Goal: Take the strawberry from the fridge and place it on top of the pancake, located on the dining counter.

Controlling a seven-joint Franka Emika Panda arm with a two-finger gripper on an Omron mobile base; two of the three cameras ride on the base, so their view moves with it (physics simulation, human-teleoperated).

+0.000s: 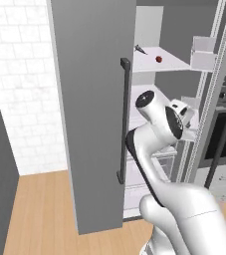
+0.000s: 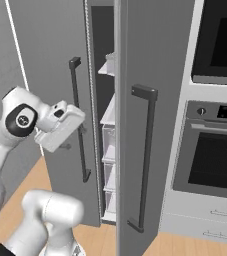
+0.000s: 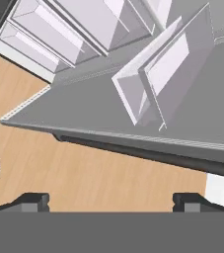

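Strawberry (image 1: 159, 59) was the small dark red fruit you were after, and it sat on an upper white shelf (image 1: 159, 62) inside the fridge (image 1: 92, 114), toward the front of that shelf, with a small dark object (image 1: 140, 49) lying behind it to the left. The fridge stood with its doors swung open. The left door, with its long dark handle (image 1: 124, 119), filled the middle of the left base view.

Your claw (image 3: 111, 200) was lower than the fruit. In the left base view the white hand (image 1: 181, 112) hung at about the middle shelves, so the strawberry lay above it and deeper into the cabinet (up and forward was the way to go, by my reading). The fruit was roundish, with no long axis you could line up on.

The hand view looked down past a door edge to white drawers (image 3: 44, 34), a door bin (image 3: 163, 79) and the wooden floor (image 3: 98, 168); the two dark tips stood far apart at the bottom of that view, with nothing between them, so the claw was spread wide and empty.

In the right base view the hand (image 2: 60, 125) was in front of the left door, just left of the opening between the two doors, with a black-fronted wall oven (image 2: 215, 145) to the right. No brand, label or readable writing was visible anywhere.
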